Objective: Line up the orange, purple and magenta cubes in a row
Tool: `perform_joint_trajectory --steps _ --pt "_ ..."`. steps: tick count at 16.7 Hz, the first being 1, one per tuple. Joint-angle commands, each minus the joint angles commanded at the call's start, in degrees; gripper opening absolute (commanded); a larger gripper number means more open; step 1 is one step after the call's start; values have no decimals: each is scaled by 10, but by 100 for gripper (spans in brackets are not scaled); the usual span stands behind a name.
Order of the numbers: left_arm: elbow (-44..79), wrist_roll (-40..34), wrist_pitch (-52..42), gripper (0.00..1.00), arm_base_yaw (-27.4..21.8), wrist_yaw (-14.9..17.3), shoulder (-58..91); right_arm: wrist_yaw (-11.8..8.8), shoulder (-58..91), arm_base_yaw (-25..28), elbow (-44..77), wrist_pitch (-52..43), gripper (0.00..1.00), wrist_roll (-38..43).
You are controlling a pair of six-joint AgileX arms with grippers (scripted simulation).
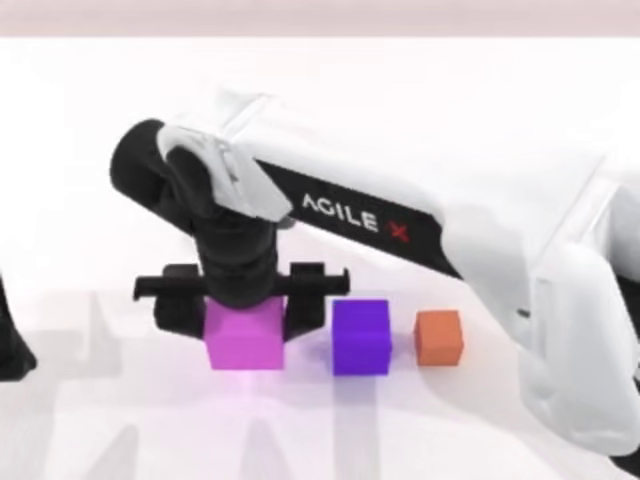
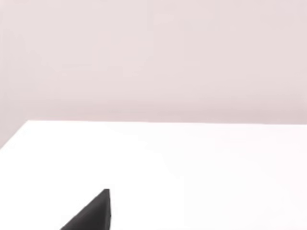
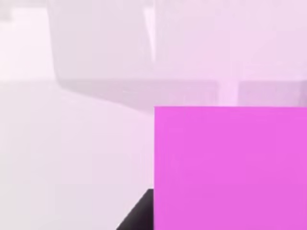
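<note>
The right arm reaches across from the top view's right side, and the right gripper (image 1: pixel 245 312) stands over the large bright magenta matte cube (image 1: pixel 245 334) on the white table (image 1: pixel 500 430). The two black fingers (image 1: pixel 305 300) flank the cube's left and right faces. Whether they are clamped on the cube or just released cannot be told from the pictures.

The magenta cube sits left of centre. The mid-sized violet-purple matte cube (image 1: pixel 361 337) lies just beside it to the right, and the small orange matte cube (image 1: pixel 439 337) follows just beyond. All three are apart, not touching.

Judged step: placement of the last cube. The row appears essentially formed. The next move calls for spread fingers and a straight upward withdrawal that does not drag the cube.

Cubes have no long axis; the faces lie square to the left-right row.

The left arm (image 1: pixel 12 345) is parked at the left edge.
</note>
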Motion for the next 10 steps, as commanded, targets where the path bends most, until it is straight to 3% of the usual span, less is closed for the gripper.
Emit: perform_joint_trajectory --steps 7,10 --pt "0 0 0 100 0 0 0 0 -1 2 -39 39 0 0" --pt "0 0 0 100 0 0 0 0 -1 2 -39 39 23 0"
